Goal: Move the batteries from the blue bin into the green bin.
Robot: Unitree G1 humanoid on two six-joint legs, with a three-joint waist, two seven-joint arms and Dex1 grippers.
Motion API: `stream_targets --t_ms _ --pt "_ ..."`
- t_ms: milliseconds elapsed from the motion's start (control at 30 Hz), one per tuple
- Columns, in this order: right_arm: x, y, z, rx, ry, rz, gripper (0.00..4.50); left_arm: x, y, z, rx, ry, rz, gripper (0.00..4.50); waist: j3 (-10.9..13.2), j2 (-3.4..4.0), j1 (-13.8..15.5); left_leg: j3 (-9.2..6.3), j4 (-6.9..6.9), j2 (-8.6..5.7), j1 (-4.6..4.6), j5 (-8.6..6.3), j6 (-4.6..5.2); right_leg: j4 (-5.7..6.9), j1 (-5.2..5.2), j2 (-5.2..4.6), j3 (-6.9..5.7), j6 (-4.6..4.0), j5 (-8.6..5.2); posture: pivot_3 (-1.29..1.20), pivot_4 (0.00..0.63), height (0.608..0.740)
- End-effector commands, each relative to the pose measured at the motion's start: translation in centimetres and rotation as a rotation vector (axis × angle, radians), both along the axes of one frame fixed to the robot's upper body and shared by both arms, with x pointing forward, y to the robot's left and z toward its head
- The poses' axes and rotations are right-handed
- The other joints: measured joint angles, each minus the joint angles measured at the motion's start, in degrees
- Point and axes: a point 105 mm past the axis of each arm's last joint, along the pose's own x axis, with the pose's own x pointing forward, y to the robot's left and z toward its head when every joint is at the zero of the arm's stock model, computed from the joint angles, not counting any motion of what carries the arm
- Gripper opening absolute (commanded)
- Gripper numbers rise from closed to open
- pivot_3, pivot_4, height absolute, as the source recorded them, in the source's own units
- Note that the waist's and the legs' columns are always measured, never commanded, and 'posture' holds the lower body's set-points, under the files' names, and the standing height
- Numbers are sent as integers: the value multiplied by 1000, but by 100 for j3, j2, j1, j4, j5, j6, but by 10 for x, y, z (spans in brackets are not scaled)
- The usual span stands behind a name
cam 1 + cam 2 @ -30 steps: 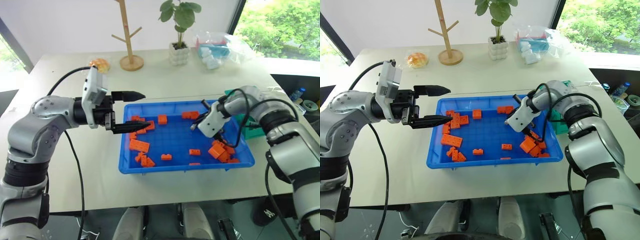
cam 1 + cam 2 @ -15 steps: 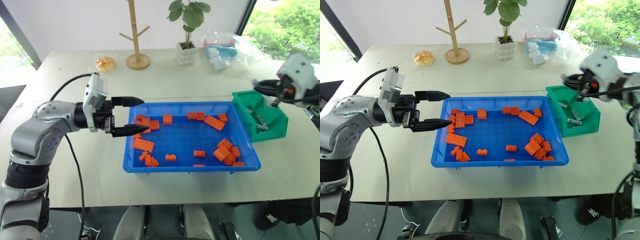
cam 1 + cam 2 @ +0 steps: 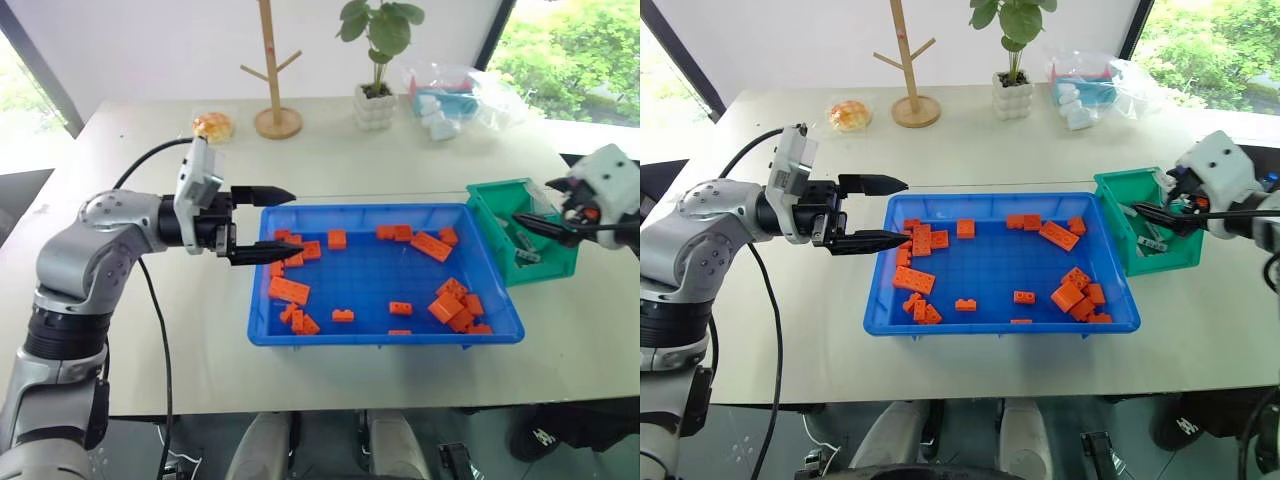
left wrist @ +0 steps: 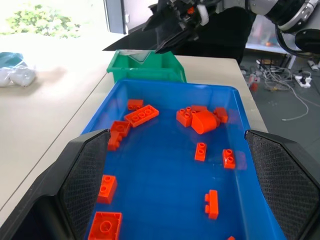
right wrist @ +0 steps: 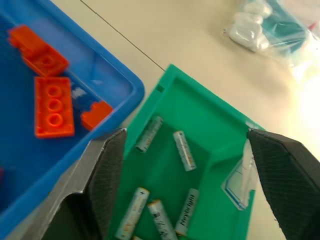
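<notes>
The blue bin lies in the middle of the table and holds several orange bricks. To its right stands the green bin. Several batteries lie loose on the green bin's floor. My right gripper hovers over the green bin, open, with nothing between its fingers. My left gripper hangs level over the blue bin's left rim, pointing right. It is open and empty.
At the back of the table stand a wooden branch stand and a potted plant. A clear plastic bag and a bun lie there too. The green bin sits close to the table's right edge.
My right gripper left the right end of the blue bin, swung right to the green bin and opened there. The left gripper has stayed in place. The camera has shifted.
</notes>
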Motion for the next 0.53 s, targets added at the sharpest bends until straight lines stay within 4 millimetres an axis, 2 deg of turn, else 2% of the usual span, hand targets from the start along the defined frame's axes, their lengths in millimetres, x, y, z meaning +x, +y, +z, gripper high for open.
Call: stream_targets --t_ms 33,167,267,533 --pt "-31 7 28 54 0 123 4083 -6 7 11 -6 -44 7 4500 0 0 12 -3 1 0 -2 -2 3 -3 2 2 -2 3 1 0 150 693" --pt "-61 3 17 138 123 162 4083 -8 12 10 7 -40 24 4500 -1 -2 4 -4 5 0 -6 -8 13 -22 13 0 -4 4 1 0 150 693" --pt "-74 -2 1 147 182 153 4083 -8 16 11 9 -38 35 4500 -1 -1 6 -3 11 0 -5 -9 14 -23 16 -1 -4 -3 -3 0 150 693" --pt "-69 -5 -8 207 132 94 4083 -5 21 17 -15 -36 45 4500 -1 -1 -6 5 10 2 3 -9 13 -22 17 -5 -1 -4 -3 0 150 693"
